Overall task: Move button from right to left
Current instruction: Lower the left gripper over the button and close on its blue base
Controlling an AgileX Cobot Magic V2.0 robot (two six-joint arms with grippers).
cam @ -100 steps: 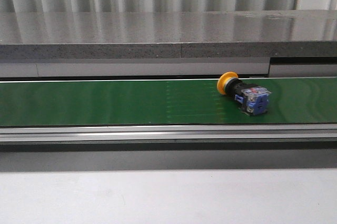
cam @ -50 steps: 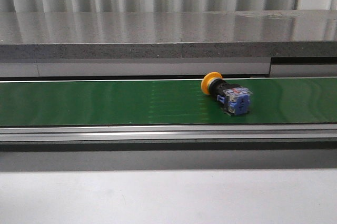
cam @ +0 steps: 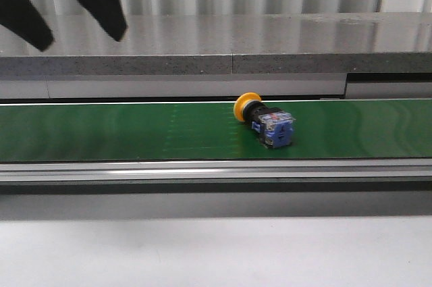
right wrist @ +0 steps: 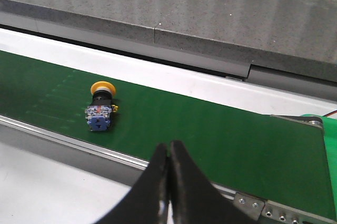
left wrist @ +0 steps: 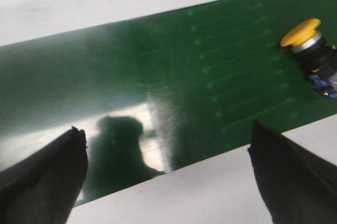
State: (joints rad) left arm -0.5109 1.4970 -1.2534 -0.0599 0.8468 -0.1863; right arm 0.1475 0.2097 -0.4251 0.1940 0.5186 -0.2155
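Note:
The button point(cam: 264, 121) lies on its side on the green belt point(cam: 135, 132), a little right of centre, yellow cap toward the far left, blue contact block toward the near right. It also shows in the left wrist view point(left wrist: 311, 50) and the right wrist view point(right wrist: 100, 105). My left gripper point(cam: 71, 9) is open and empty, high at the top left, well left of the button; in its own view point(left wrist: 168, 153) the fingers spread wide over the belt's edge. My right gripper point(right wrist: 169, 150) is shut and empty, right of the button and out of the front view.
A grey stone ledge point(cam: 229, 47) runs behind the belt. A metal rail point(cam: 216, 172) edges the belt's near side, with white table point(cam: 216, 253) in front. The belt's right end bracket point(right wrist: 284, 208) shows in the right wrist view.
The button has travelled left along the belt. My left gripper has come into the front view at the top left.

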